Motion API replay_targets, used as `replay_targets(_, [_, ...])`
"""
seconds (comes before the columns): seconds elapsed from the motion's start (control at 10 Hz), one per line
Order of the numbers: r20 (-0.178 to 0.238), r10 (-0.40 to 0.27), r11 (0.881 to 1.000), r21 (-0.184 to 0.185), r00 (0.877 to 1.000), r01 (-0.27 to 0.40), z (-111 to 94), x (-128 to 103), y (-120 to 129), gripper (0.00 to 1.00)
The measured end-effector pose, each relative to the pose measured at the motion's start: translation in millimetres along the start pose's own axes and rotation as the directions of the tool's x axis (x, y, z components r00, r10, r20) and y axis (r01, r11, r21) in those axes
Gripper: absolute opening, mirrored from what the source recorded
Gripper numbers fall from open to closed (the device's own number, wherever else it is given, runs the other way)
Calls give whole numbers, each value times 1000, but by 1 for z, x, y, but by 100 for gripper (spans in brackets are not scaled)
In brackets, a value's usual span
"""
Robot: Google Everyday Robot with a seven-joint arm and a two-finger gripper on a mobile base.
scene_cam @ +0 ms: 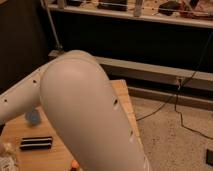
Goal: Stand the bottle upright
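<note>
**Bottle not yet shown upright, my gripper out of sight**

My arm (85,115) fills most of the camera view. Its forearm runs off the left edge, so my gripper lies somewhere beyond that edge and I cannot see it. Its jaws are partly open. Nothing in view suggests they have hold of anything.

The bottle (7,157) sits on the table (122,95) in the bottom-left corner, cut off by the picture's edge. It is just in front of the left end of the bar (36,143). The cup (32,117) stands further back, beyond the bar. A small orange item (75,164) peeks out from under my arm near the bottom edge.

As for progress, I judge the task still open. The bottle rests on the table, apart from any part of me that I can see, and nothing shows it set upright.

Only a pale patch with dark marks is visible. That patch runs from the bottom edge up towards the bar, roughly crosswise to the bar's length. This would fit a bottle lying with its long axis pointing away from the camera. I cannot rule out that it is tilted or standing, though, nor tell which end is the neck.

What is left, as I see it, is to reach it, grasp it and stand it on its base.
</note>
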Motion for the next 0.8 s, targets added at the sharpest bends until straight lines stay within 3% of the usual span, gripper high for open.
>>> replay_targets(0.3, [-49, -15, 1000, 10, 999, 15, 23, 11, 24, 65])
replay_targets(0.5, [-51, -18, 1000, 12, 999, 19, 38, 12, 37, 65])
replay_targets(0.8, [-53, 4, 999, 43, 999, -2, 55, 16, 36, 65])
